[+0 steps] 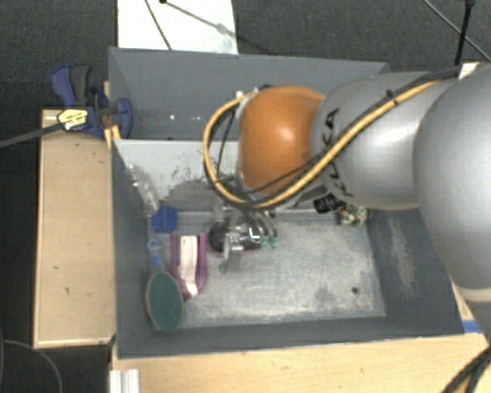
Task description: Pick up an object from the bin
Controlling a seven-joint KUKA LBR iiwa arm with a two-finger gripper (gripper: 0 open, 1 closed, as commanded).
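The grey metal bin (352,277) has a scratched floor, and most of it is bare. The small things lie by the left wall: a blue block (164,218), a purple and white thing (188,260) below it, and a dark green oval pad (164,301) in the near left corner. The big arm comes in from the right. The pincer (237,240) hangs low over the floor, just to the right of the purple and white thing.

I think the step now is lining up for a grab. To do it well, the pincer should slide a bit left, right over the purple and white thing. Then it should go straight down and squeeze the thing's thin side. It should stay off the wall and not bump the green pad.

I cannot tell if the pincer is open or closed, as wires (217,182) and shadow hide its tip. A small dark round bit sits by it, and it may be robot or toy. Some tiny bits (344,213) under the arm are too small to name
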